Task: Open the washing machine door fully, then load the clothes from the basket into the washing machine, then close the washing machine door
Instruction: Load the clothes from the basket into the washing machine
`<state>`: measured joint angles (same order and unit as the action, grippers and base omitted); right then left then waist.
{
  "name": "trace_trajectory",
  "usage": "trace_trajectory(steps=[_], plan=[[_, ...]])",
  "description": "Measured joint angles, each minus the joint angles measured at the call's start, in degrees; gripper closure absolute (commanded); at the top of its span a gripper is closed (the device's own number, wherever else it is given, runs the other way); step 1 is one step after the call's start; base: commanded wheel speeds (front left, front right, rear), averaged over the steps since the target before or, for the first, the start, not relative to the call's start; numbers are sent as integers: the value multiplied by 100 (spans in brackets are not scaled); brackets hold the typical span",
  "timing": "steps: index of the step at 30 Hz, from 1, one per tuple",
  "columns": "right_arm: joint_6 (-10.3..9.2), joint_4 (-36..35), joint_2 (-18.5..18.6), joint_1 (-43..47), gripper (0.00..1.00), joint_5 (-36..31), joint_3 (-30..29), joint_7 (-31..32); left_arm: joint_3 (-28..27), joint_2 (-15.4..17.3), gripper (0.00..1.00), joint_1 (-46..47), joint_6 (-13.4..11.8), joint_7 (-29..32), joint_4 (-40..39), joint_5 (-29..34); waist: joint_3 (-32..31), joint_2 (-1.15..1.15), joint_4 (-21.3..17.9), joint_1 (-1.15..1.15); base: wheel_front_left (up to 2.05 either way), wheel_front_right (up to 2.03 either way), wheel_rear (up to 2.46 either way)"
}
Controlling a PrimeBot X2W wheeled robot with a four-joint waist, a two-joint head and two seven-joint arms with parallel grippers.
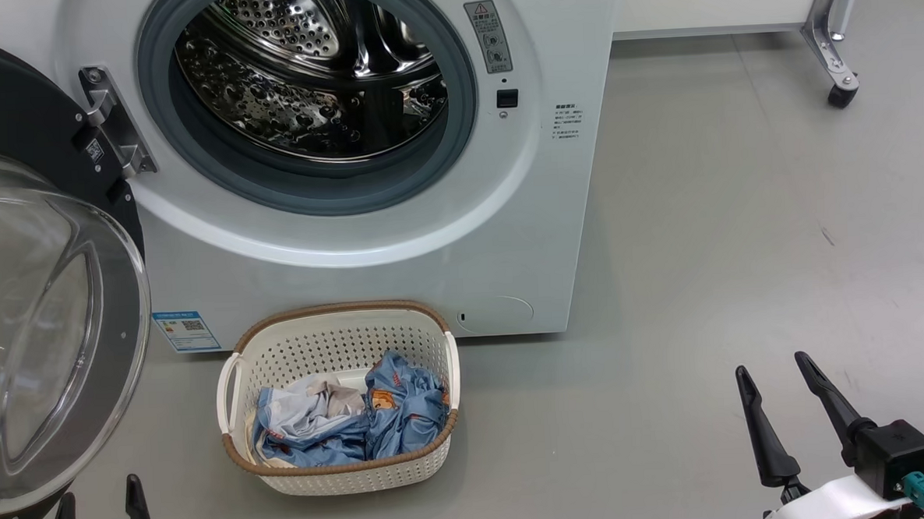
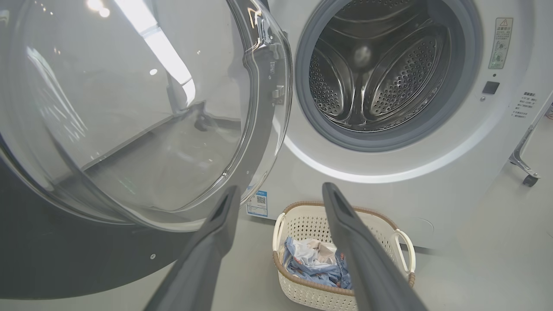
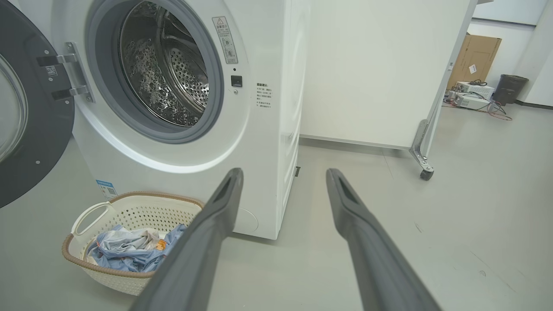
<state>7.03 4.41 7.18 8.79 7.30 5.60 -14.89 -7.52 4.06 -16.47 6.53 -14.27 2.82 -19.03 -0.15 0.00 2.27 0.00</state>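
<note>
Clothes [image 1: 352,420]: look soft, light, floppy; heaped in the basket [image 1: 341,350] on the floor [image 1: 703,241] before the washing machine [image 1: 508,234], washing machine door [image 1: 44,324] swung wide | hold: I'd pinch a raised blue fold, likely to trail | my left claw [image 1: 100,487] and right claw [image 1: 771,363] spread wide, empty

**Basket [image 1: 341,347] before the washing machine [image 1: 399,247]**

The washing machine is standing on the floor [image 1: 703,241], its door [image 1: 36,325] hanging open at its left. The basket is sitting just before the machine's front, below the drum [image 1: 314,79], with the clothes [image 1: 375,423] lying inside it.
</note>
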Motion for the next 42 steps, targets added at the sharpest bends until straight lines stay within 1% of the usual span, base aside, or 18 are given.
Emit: trace_trajectory(steps=[14, 27, 30, 42], plan=[[0, 19, 1, 0, 0, -3, 9, 0, -20, -16, 0, -7, 0, 0, -90, -4, -9, 0, -35, 0, 40, -40, 0], [0, 25, 1, 0, 0, -3, 8, 0, -166, -81, 0, -20, -11, 0, -176, 36, -10, 0, -35, 0, 93, -93, 0], [0, 26, 1, 0, 0, -3, 9, 0, -171, -87, 0, -20, -52, 0, -182, 46, -11, 0, -32, 0, 102, -102, 0], [0, 31, 3, -1, 0, -3, 9, 0, -174, -100, 0, -19, -56, 0, -242, 194, -24, 0, -38, 0, 71, -71, 0]])
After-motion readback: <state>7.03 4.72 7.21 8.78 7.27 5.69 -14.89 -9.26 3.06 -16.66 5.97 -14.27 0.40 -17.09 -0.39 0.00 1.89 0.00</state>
